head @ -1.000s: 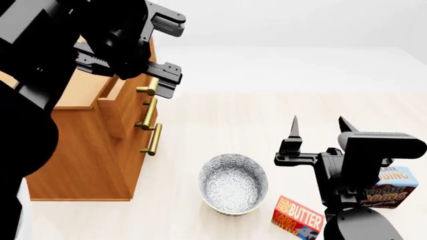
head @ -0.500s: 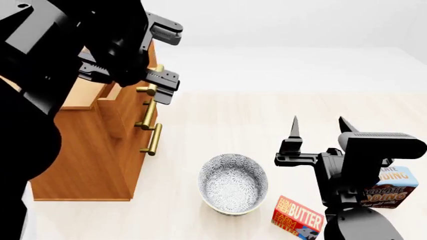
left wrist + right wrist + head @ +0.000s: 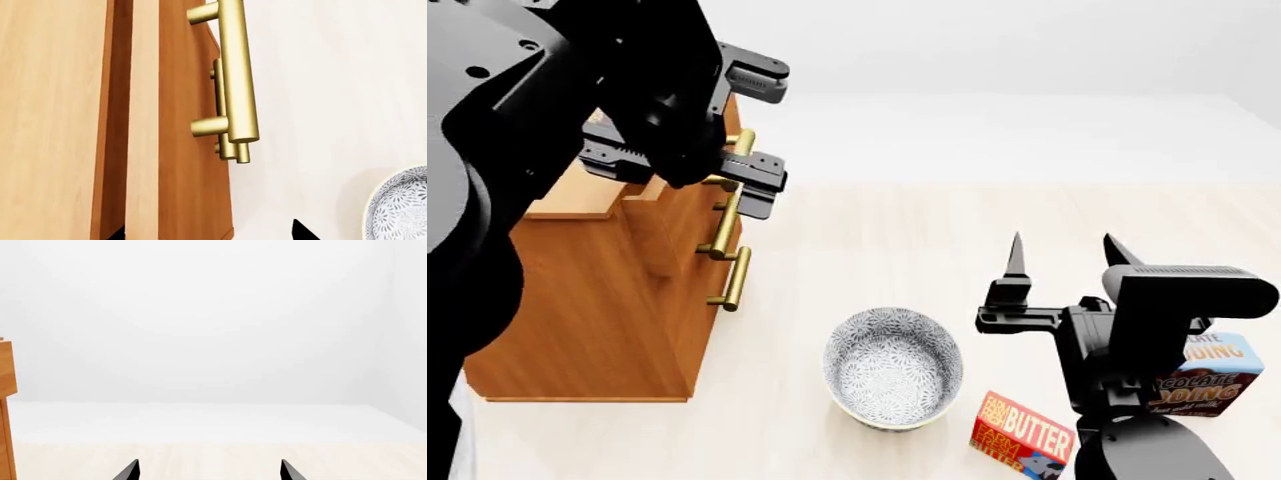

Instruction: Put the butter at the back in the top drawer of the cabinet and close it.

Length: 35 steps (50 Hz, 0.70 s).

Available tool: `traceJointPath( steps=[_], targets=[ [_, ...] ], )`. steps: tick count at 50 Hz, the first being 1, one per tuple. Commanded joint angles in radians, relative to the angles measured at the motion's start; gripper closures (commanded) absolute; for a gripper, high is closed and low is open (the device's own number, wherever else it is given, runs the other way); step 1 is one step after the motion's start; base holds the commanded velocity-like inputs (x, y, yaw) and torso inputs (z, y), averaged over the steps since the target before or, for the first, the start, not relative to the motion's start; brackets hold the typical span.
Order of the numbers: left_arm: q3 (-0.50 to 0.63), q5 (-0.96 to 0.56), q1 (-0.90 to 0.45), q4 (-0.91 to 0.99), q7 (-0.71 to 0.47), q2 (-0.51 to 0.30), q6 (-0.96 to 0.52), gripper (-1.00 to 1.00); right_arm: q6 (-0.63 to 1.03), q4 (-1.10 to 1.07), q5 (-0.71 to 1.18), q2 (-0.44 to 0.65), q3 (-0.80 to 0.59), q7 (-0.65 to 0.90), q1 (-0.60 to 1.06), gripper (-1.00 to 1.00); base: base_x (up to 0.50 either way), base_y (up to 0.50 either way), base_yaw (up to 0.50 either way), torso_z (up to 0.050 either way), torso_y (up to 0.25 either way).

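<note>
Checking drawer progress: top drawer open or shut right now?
Open, partly: the top drawer front juts ahead of the cabinet face; left wrist view shows a gap behind it.

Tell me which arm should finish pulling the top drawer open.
Left. Its end effector is open around the brass handle of the top drawer, which looks only slightly open. The right end effector is open above the floor beside the bowl.

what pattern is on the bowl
The bowl has a fine blue-grey leaf-like speckle on white, clearest in the head view.
</note>
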Motion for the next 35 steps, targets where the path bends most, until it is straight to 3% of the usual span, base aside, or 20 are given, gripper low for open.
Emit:
traceJointPath(
  steps=[1, 14, 18, 23, 35],
  targets=[
    [0.224, -0.175, 0.014, -0.002, 0.020, 0.000, 0.037, -1.00, -0.005, 0.003, 0.004, 0.003, -0.001, 0.002, -0.002, -1.00, 0.00, 0.00, 0.00, 0.000, 0.000],
    [0.392, -0.333, 0.015, -0.002, 0.097, 0.000, 0.047, -1.00, -0.009, 0.006, 0.008, 0.007, -0.003, 0.005, -0.003, -1.00, 0.00, 0.00, 0.00, 0.000, 0.000],
    [0.397, -0.344, 0.007, -0.002, 0.146, 0.000, 0.038, -1.00, -0.008, 0.006, 0.010, 0.008, -0.003, 0.006, -0.002, -1.00, 0.00, 0.00, 0.00, 0.000, 0.000],
    [0.315, -0.287, -0.007, -0.002, 0.202, 0.000, 0.013, -1.00, -0.009, 0.007, 0.011, 0.009, -0.004, 0.008, -0.002, -1.00, 0.00, 0.00, 0.00, 0.000, 0.000],
    [-0.085, -0.018, -0.015, 0.017, 0.160, 0.000, -0.049, -1.00, -0.004, 0.000, 0.020, 0.013, 0.002, 0.016, -0.003, -1.00, 0.00, 0.00, 0.00, 0.000, 0.000]
  ],
)
